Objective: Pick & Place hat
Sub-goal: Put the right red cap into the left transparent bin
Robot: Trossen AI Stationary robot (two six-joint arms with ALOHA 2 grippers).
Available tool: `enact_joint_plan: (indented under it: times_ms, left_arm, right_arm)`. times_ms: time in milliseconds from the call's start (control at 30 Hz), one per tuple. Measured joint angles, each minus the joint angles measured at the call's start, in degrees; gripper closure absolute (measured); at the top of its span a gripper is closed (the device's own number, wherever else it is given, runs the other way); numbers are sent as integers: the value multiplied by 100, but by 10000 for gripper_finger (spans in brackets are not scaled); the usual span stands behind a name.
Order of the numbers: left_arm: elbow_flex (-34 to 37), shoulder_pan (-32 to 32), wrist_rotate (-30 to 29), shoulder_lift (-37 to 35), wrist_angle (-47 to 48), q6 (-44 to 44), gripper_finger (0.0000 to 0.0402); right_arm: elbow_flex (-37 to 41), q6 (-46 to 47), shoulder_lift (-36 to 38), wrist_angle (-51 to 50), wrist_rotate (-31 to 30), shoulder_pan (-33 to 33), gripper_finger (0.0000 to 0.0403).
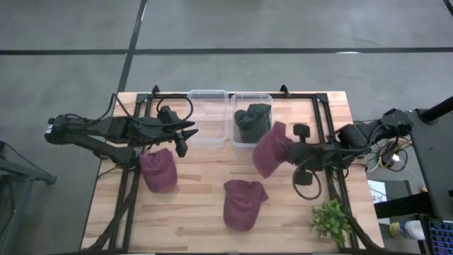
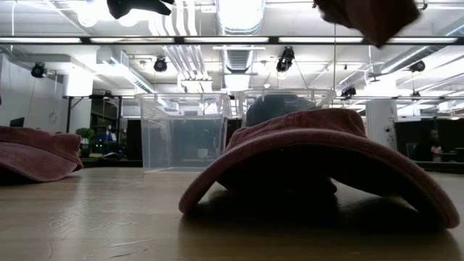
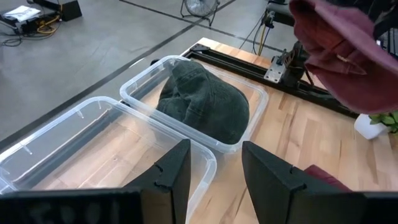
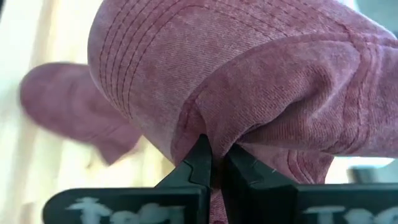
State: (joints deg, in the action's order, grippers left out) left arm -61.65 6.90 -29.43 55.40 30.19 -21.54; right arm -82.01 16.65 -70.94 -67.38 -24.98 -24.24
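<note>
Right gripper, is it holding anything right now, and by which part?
Yes. The right gripper is shut on a maroon hat, pinching a fold of fabric at its edge, so it hangs above the table. The left gripper is open and holds nothing.

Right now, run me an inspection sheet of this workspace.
Surface: wooden table.
Job's things: held maroon hat lifted beside the right bin, which holds a green hat; left bin empty; two maroon hats lie on the table.
Clutter: small plant.
Grippers: right gripper shut on the held maroon hat; left gripper open by the left bin.
Cables: bundle right of the table.
Surroundings: grey floor.
</note>
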Motion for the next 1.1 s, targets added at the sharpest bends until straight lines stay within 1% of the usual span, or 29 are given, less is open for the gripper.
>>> enact_joint_plan:
  times_ms: [200,333,533,633,833,1000,1100]
  left_arm:
    - [0,-1,2,0,-235,20,264]
    - [2,0,0,0,-461,130,264]
    - [-9,-1,37,-9,-988,679,264]
    - [-137,0,63,-9,-1156,962,264]
    - [-400,1,81,-11,-1326,1231,264]
    - [-589,-5,81,-11,-1394,1224,264]
    - [-666,-5,82,-10,-1467,1220,264]
  right_arm:
    - [-1255,-1286,-870,-135,-117,475,390]
    - [-1971,-1886,-1418,-300,-361,833,391]
    - [-2833,-2639,-2080,-454,-369,1364,391]
    - [-3233,-2917,-2430,-600,-369,1597,390]
    - [-3925,-3463,-3034,-604,-403,1838,390]
    - [-4445,-3992,-3509,-601,-910,1882,391]
    - [-4746,-4267,-3775,-570,-1026,1901,391]
